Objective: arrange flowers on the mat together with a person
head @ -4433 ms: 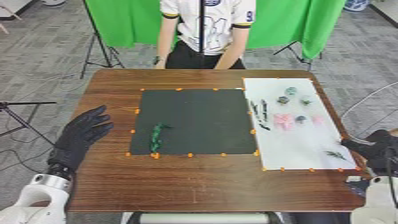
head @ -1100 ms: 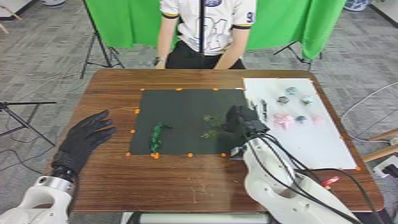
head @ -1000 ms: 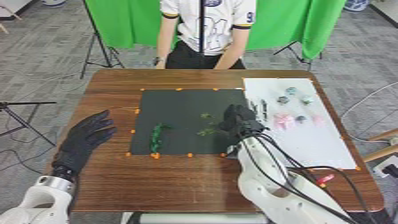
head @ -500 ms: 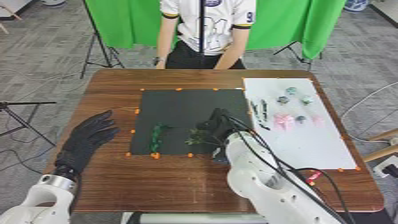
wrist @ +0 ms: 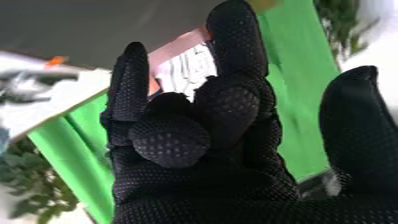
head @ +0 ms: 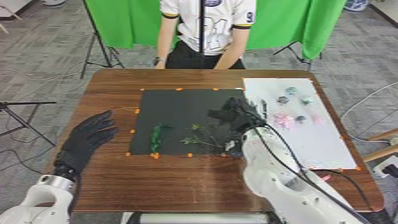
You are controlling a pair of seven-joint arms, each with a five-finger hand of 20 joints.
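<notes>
In the head view, the leafy sprig lies on the dark mat just left of the right hand, apparently just placed, while the left hand rests loosely extended. In the right wrist view, the right hand's thumb stands apart from partly bent, empty fingers; next calls for choosing a bloom from the white sheet to its right.

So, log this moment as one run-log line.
right hand: above dark mat, empty | leafy sprig: on mat, right of green stem | left hand: open, table's left side | pink flowers: on white sheet
</notes>
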